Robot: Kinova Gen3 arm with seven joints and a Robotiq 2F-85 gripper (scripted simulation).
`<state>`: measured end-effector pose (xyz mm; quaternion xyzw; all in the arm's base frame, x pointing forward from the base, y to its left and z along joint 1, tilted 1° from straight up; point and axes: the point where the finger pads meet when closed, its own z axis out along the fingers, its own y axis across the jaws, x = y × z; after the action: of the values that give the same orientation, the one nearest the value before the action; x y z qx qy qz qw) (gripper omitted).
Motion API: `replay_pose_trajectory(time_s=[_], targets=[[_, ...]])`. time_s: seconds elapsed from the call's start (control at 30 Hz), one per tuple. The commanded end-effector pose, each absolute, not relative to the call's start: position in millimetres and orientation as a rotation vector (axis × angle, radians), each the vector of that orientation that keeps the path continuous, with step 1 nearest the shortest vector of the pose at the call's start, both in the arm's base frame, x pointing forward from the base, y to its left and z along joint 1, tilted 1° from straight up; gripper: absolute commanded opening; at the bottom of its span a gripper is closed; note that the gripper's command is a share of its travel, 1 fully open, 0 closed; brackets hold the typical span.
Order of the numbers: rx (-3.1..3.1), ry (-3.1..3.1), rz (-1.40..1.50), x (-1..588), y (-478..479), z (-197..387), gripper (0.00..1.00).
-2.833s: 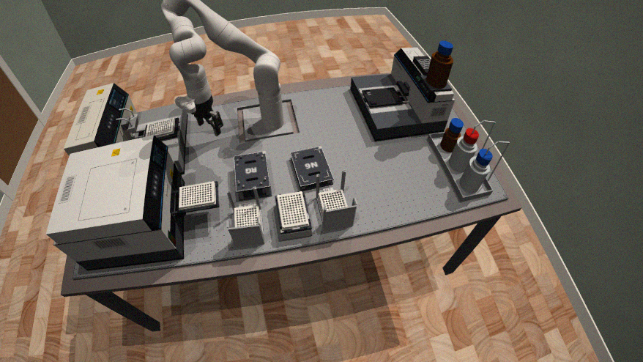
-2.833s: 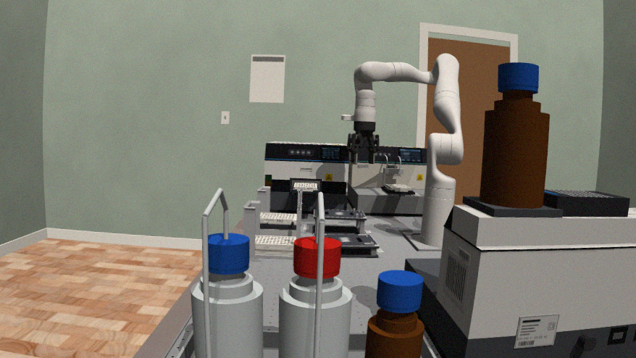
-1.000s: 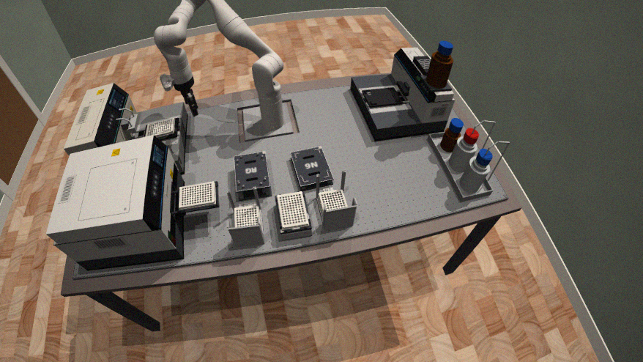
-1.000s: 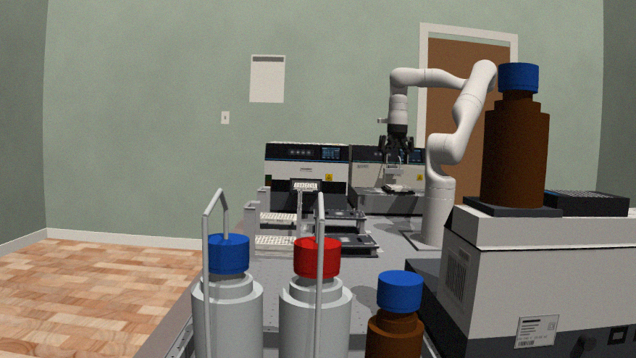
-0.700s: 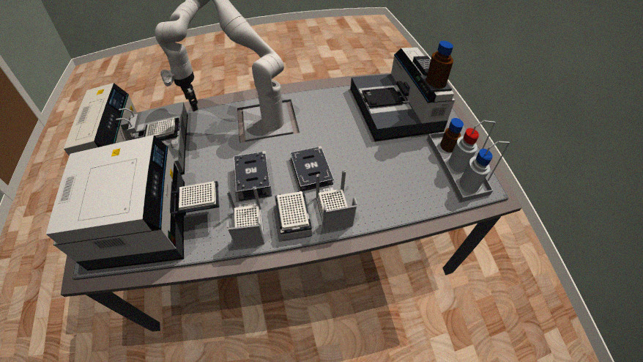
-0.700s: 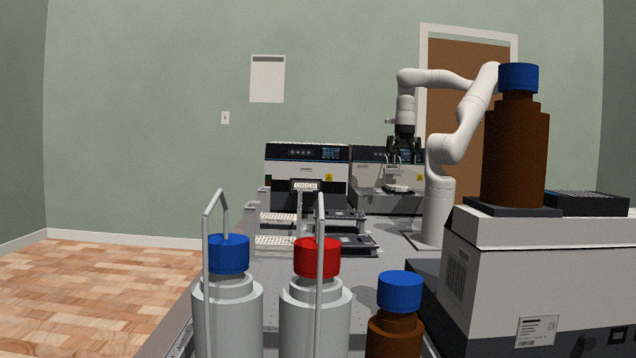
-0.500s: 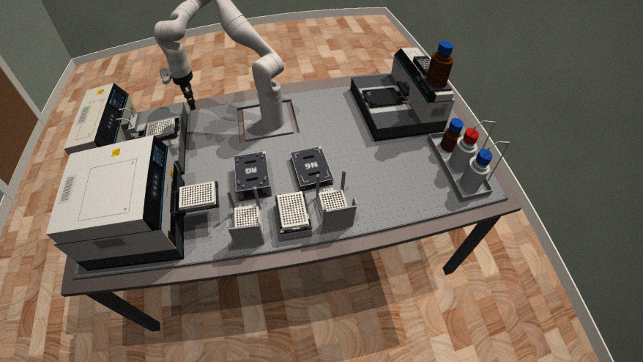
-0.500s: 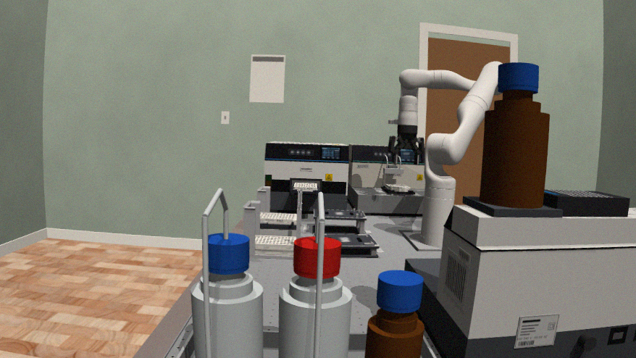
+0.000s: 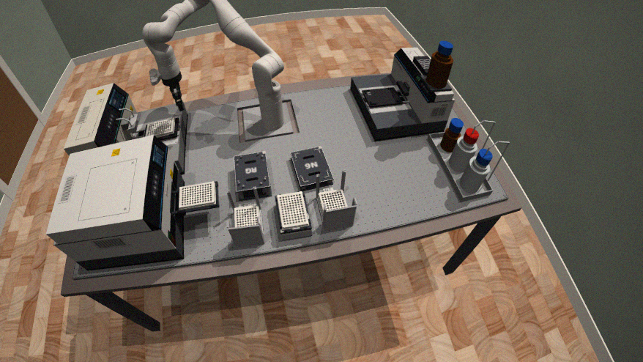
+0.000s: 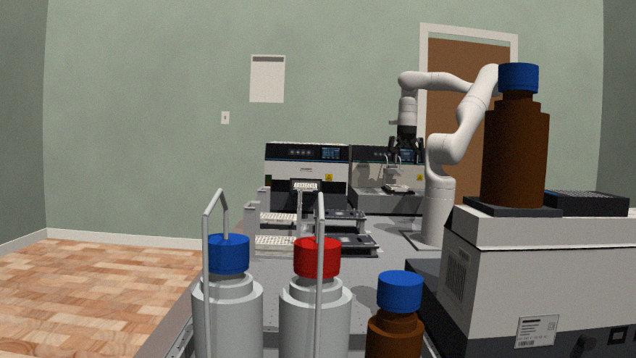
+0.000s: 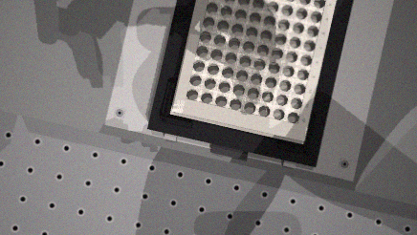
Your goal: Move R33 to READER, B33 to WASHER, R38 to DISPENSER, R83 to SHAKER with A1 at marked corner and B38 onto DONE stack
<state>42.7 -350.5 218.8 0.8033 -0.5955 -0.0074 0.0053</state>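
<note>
At the far left of the surface, a well plate sits flat in the black nest in front of the smaller instrument. Just to its right the tool hangs above the nest's edge, fingers spread wide, gripping nothing. The white arm arches leftward from its base.

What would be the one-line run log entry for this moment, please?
arm: above rear-left instrument | gripper: open, empty | well plate: seated in black nest below, untouched | phase: approach
</note>
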Motion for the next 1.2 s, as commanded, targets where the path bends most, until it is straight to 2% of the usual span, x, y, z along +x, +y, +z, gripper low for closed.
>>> replay_pose_trajectory(time_s=[0.0, 0.63, 1.17], targets=[[2.466, -1.925, -0.010, 45.1, -365.3, 219.3, 1.00], [2.347, -2.067, -0.014, 40.4, -419.1, 219.0, 1.00], [2.277, -2.148, -0.013, 41.1, -416.6, 220.0, 1.00]])
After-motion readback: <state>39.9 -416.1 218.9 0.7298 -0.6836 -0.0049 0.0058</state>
